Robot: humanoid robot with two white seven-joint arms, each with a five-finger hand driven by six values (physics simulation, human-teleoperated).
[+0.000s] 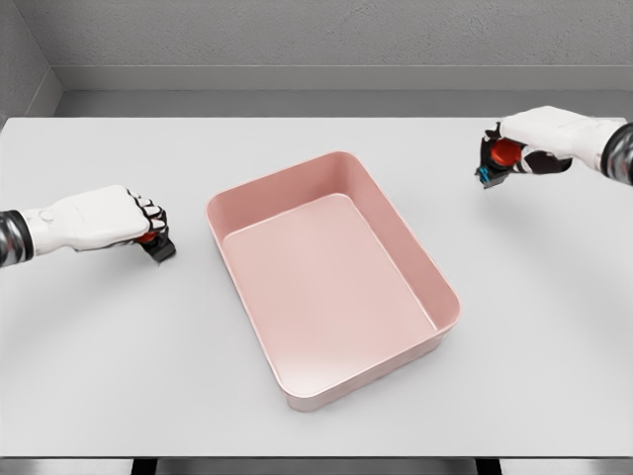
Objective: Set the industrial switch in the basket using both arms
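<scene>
Pink plastic sits at the centre of your workspace: the basket (333,282) lies empty on the grey table (554,327), turned at a slant, its open mouth up and ready to receive from either side. Your left hand (104,220) rests low at the table's left, fingers curled tight around a switch (155,242), of which only a dark body and a sliver of red show past the knuckles; it appears to sit at or just above the surface. Your right hand (539,139) is at the far right, clamped on a second switch (497,158) whose red button faces the camera, with a dark housing and a touch of blue at its lower end; its shadow suggests it is lifted clear of the table. Both loads are well apart from the basket, one on each side, so neither arm need cross the other. Judging by this, the grasps are made and the carry inward is what remains. Mind the near rim on the left: a low approach could knock the wall and shift the basket.
</scene>
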